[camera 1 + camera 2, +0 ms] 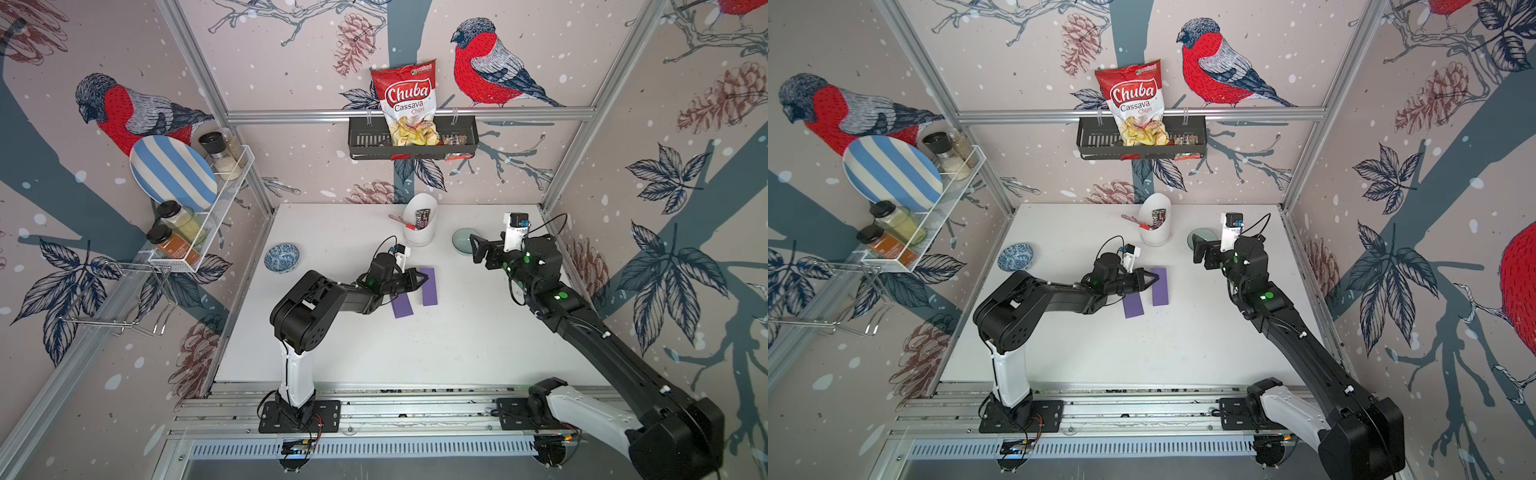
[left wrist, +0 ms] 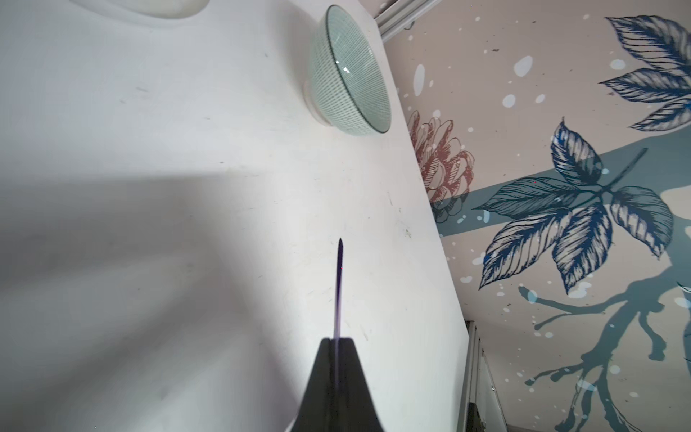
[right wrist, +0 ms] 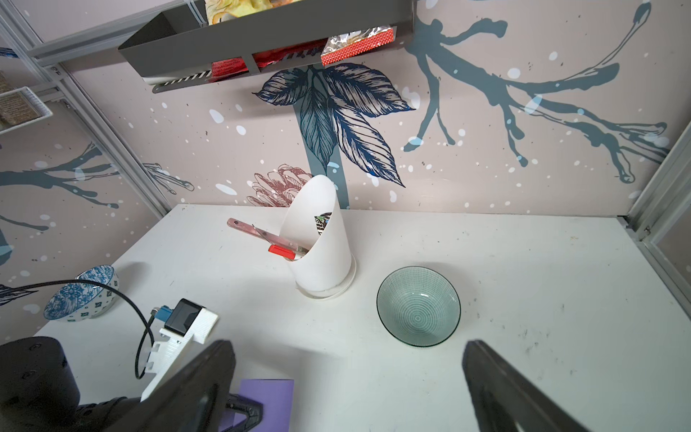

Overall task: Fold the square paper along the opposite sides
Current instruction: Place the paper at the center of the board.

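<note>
Purple paper (image 1: 429, 291) lies on the table (image 1: 457, 345), a little in front of the white holder (image 1: 419, 228), on the side toward the arm bases. The left tool (image 1: 423, 277) is clamped on one edge of it, and the wrist view shows the sheet edge-on between its jaws. Looks to me like the fold is only halfway: nothing laid flat or creased yet, so matching the opposite edges and pressing are left. The right tool (image 1: 478, 249) hangs wide apart and empty by the green bowl (image 1: 460, 241), just beside the holder. A blue bowl (image 1: 281, 257) sits well off on the holder's other side. The table's white and a bit scuffed. There's bird wallpaper (image 1: 486, 66) all round, and a chips bag (image 1: 409, 99) in a black rack (image 1: 361, 139) behind the holder.
</note>
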Motion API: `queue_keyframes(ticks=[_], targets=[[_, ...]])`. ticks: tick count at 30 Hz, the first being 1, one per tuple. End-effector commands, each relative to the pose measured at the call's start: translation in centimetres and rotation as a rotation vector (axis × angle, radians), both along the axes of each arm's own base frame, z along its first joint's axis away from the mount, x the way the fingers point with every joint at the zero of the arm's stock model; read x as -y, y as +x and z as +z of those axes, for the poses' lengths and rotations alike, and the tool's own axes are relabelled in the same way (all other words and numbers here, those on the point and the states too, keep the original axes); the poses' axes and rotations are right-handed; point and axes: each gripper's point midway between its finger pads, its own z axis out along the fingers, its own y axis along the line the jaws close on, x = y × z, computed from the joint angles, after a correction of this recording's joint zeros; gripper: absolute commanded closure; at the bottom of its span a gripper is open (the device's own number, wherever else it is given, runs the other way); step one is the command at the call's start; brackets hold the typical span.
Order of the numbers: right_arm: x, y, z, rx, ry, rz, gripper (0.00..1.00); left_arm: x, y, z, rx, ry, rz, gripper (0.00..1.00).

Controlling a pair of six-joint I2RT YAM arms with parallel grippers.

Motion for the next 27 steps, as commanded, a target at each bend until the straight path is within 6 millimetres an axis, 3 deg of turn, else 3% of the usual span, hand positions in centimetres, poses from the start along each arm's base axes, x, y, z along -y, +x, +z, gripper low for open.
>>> queue_keyframes(ticks=[1, 7, 14, 20, 21, 27], targets=[[-0.3, 0.0, 0.0, -0.007, 0.016, 0.017, 0.0, -0.3, 0.2, -1.9, -0.054, 0.054, 0.035, 1.0], [-0.4, 0.1, -0.3, -0.016, 0.015, 0.024, 0.0, -0.3, -0.3, -4.6, -0.1, 0.131, 0.06, 1.0], [-0.6, 0.1, -0.5, -0.021, 0.02, 0.037, 0.0, -1.4, 0.4, -4.8, -0.092, 0.236, 0.119, 1.0], [-0.7, 0.1, -0.4, -0.022, 0.025, 0.044, 0.0, -2.0, 0.2, -5.4, -0.095, 0.309, 0.133, 0.49], [-0.7, 0.1, -0.4, -0.022, 0.025, 0.045, 0.0, -1.6, 1.0, -4.4, -0.075, 0.302, 0.139, 0.42], [-0.7, -0.1, -0.2, -0.017, 0.029, 0.05, 0.0, -1.7, 1.7, -3.5, -0.045, 0.372, 0.153, 0.15]])
